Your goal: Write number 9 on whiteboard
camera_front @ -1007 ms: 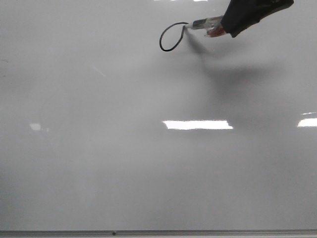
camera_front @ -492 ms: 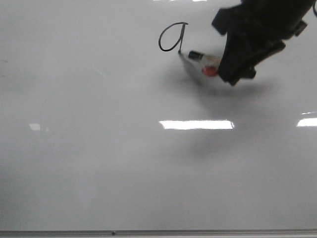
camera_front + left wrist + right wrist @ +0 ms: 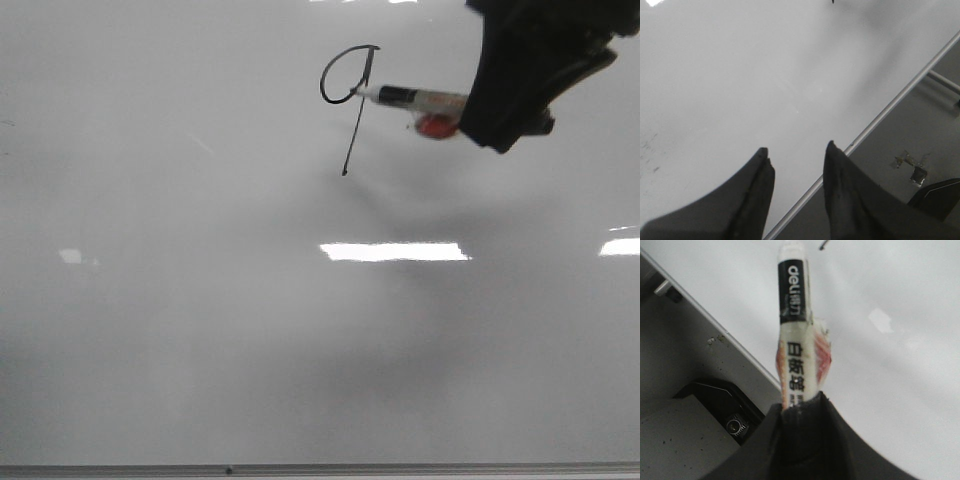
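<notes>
The number 9 [image 3: 353, 130] is a thin black digit on the whiteboard [image 3: 200, 300], with an oval loop and a long slanted tail ending nearer me. My right gripper [image 3: 478, 105] is shut on a white marker [image 3: 415, 98] with a black band and red label. The marker's tip lies over the loop's lower right side; I cannot tell if it touches the board. In the right wrist view the marker [image 3: 794, 340] sticks out of the shut gripper [image 3: 799, 407] over the board [image 3: 900, 365]. My left gripper [image 3: 796, 150] is open and empty over the board's edge strip [image 3: 890, 107].
Bright glare patches [image 3: 395, 251] lie on the board. A thin grey edge strip [image 3: 320, 468] runs along the near side. Beyond the board's edge are a grey surface with a small metal bracket [image 3: 912, 167] and a dark object with a round lens [image 3: 735, 425].
Only the loop was drawn a second ago. The marker then drew the long tail down toward me, and its tip is now back up beside the loop.
</notes>
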`<move>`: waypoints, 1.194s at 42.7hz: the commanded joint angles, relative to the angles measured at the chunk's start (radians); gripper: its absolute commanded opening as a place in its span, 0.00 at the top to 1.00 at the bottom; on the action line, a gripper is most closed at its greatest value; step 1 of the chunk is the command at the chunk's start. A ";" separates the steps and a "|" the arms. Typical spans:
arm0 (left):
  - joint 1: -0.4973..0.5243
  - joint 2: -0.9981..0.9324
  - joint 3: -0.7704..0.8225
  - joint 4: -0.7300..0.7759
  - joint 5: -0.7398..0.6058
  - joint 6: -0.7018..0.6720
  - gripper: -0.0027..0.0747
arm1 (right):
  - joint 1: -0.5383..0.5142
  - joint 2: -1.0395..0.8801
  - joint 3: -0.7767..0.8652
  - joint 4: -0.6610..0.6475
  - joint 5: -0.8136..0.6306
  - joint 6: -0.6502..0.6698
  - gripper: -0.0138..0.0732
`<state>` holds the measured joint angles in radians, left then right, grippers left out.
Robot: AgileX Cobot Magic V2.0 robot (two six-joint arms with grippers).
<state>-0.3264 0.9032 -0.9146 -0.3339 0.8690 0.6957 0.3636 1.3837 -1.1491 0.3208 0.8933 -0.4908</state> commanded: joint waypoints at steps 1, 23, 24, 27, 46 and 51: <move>-0.061 0.016 -0.065 -0.037 -0.012 0.031 0.62 | 0.025 -0.115 0.010 0.011 0.030 -0.085 0.91; -0.443 0.287 -0.189 -0.308 0.020 0.289 0.36 | 0.152 -0.325 0.118 0.107 0.290 -0.354 0.91; -0.449 0.301 -0.195 -0.322 0.017 0.299 0.36 | 0.152 -0.325 0.118 0.107 0.289 -0.354 0.91; -0.462 0.339 -0.216 -0.362 0.014 0.330 0.36 | 0.152 -0.325 0.118 0.107 0.282 -0.354 0.91; -0.508 0.465 -0.242 -0.444 -0.042 0.422 0.38 | 0.152 -0.325 0.118 0.107 0.262 -0.354 0.91; -0.508 0.467 -0.242 -0.456 -0.077 0.427 0.50 | 0.152 -0.325 0.118 0.107 0.265 -0.354 0.91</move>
<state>-0.8283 1.3986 -1.1221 -0.7278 0.8448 1.1157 0.5166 1.0752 -1.0092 0.3904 1.1846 -0.8347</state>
